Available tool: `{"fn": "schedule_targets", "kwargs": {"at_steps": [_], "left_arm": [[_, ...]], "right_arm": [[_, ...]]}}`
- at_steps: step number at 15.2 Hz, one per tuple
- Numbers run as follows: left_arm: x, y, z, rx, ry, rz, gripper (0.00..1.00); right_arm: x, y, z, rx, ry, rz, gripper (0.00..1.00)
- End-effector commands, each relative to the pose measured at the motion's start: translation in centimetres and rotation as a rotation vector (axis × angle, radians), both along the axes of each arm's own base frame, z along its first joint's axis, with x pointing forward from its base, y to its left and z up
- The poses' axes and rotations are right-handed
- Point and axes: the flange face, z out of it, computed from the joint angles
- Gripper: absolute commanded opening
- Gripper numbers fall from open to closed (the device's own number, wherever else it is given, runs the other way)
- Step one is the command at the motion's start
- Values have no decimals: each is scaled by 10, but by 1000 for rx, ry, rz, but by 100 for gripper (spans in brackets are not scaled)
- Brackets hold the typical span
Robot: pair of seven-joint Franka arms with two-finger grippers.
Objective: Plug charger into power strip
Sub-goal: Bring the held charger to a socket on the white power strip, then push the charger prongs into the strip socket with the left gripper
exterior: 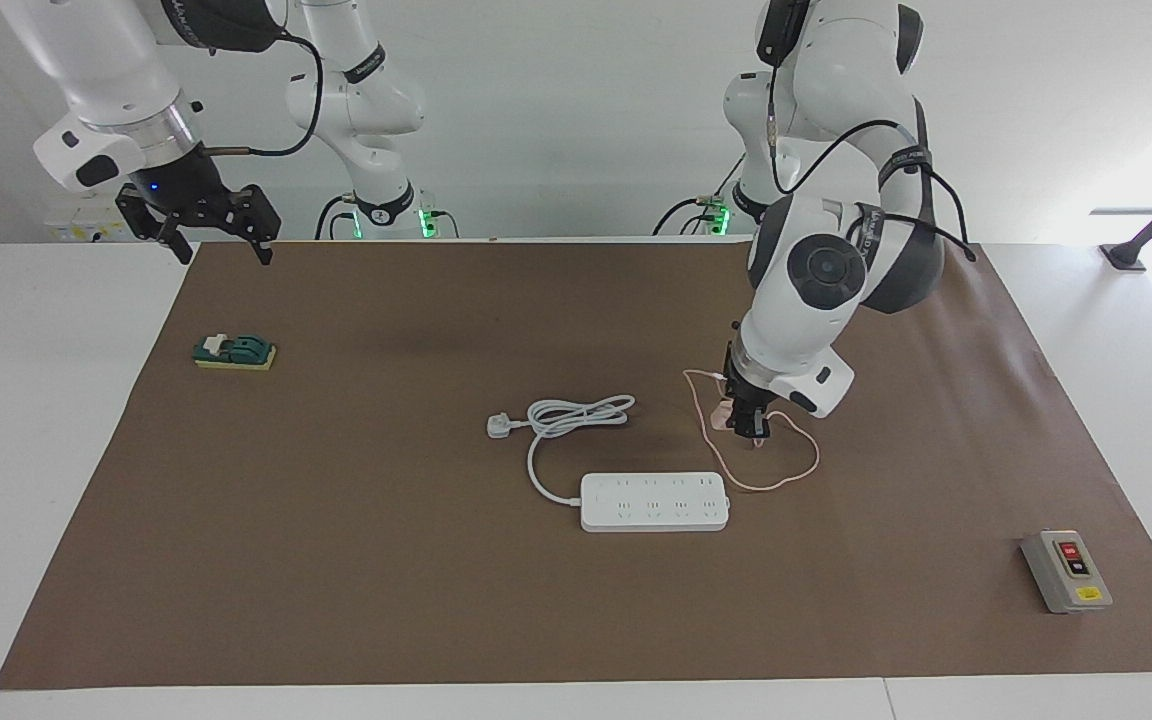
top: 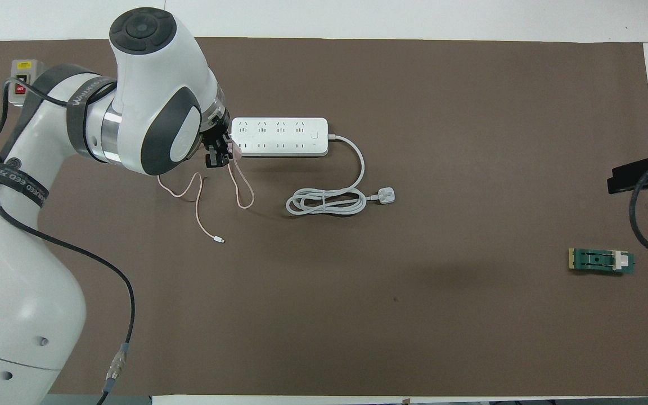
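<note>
One charger (exterior: 726, 410), pale pink, held above the brown mat (exterior: 436, 600) just beside the power strip's end toward the left arm and nearer to the robots than that end, mostly hidden by the left gripper (exterior: 748, 428) holding it, jaws narrowed about the pink cube. One thin pink cable (top: 200, 216) looping over the mat from the cube, ending in one small connector (top: 220, 240) lying loose. One power strip (exterior: 654, 501), long and white, flat near the mat's middle, two rows of outlets facing up, none occupied. One thick white cord (exterior: 576, 415) coiled nearer to the robots than the strip, ending in one white three-pin plug (exterior: 501, 425) flat on the mat. One right gripper (exterior: 198, 222), waiting high over the mat's edge at the right arm's end, jaws spread wide and empty. One green and yellow block (exterior: 235, 351) near that same end. One grey switch box (exterior: 1066, 571) with red and black buttons toward the left arm's end.
</note>
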Motion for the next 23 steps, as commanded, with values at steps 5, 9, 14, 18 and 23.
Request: {"fn": "schedule_targets", "kwargs": {"at_steps": [5,9,14,18,23], "left_arm": [[12,1,-11,35,-52,37,0],[19,-2,-29,51,-85,47,0],[19,-9,-41,54,-82,37,0],[21,-9,-33,50,-92,50,0],[20,-15,-31,48,-98,45,0]], "right_arm": [[-5,-2,0,31,10,7,100],[-5,-4,0,33,11,6,100],[-6,-3,0,42,12,6,100],[-6,-3,0,44,17,6,100],[-6,-3,1,42,12,1,100]]}}
